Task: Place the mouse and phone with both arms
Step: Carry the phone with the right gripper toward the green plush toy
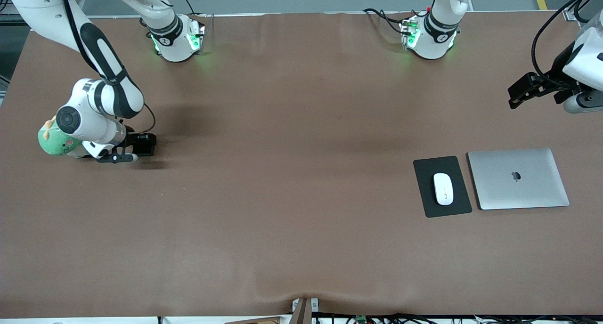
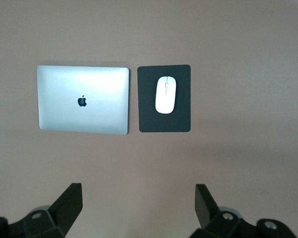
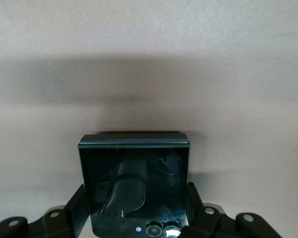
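Note:
The white oval mouse (image 1: 443, 189) (image 2: 165, 94) lies on a dark pad (image 1: 426, 206) (image 2: 149, 124) toward the left arm's end of the table. The black, glossy folded phone (image 1: 143, 144) (image 3: 134, 183) is clamped by its two sides in my right gripper (image 1: 135, 149) (image 3: 136, 198), which is shut on it, low over the table at the right arm's end. I cannot tell whether the phone touches the table. My left gripper (image 1: 518, 95) (image 2: 138, 191) hangs open and empty, high over the table at the left arm's end, apart from the mouse.
A closed silver laptop (image 1: 518, 178) (image 2: 83, 99) lies beside the pad, closer to the left arm's end. A green plush toy (image 1: 56, 142) sits by the right arm's wrist. The arm bases (image 1: 176, 39) (image 1: 428, 36) stand along the robots' edge of the brown table.

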Robot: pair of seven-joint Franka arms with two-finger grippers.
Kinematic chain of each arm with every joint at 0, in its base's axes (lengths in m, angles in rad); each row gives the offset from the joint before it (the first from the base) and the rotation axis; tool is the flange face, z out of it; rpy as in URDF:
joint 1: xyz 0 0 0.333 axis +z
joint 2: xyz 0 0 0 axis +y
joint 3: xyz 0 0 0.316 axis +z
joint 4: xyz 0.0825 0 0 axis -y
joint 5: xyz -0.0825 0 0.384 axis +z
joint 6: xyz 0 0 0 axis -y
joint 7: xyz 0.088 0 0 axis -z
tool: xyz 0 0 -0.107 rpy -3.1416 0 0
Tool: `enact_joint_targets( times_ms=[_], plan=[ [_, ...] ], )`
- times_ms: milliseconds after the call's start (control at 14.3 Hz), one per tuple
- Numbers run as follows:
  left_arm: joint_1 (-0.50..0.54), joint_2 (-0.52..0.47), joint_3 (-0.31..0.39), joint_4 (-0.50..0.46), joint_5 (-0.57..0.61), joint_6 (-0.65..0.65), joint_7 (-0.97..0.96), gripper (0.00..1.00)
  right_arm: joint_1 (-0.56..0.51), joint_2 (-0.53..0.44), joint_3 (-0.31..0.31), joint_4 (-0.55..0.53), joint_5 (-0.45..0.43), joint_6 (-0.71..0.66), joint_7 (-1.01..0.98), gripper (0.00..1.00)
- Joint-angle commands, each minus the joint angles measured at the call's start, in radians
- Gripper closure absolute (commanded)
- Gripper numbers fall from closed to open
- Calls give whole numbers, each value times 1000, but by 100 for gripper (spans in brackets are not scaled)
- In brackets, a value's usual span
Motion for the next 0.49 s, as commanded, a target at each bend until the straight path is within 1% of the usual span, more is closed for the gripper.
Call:
enact_joint_targets(
  times_ms=[0, 70, 279, 419],
  plan=[
    [15, -26, -9, -14, -21, 3, 6, 0, -13, 7, 4, -3, -14, 10, 1, 46],
    [15, -24, -9, -14, -21, 3, 6, 0, -21, 14, 4, 3, -12, 9, 3, 0],
    [17, -24, -8, -3, -22, 4, 6, 0, -16, 8, 7, 47, -12, -33, 9, 0],
    [14, -20, -9, -3, -21, 4, 6, 0, -12, 13, 10, 170, -1, -176, 9, 0]
  ],
)
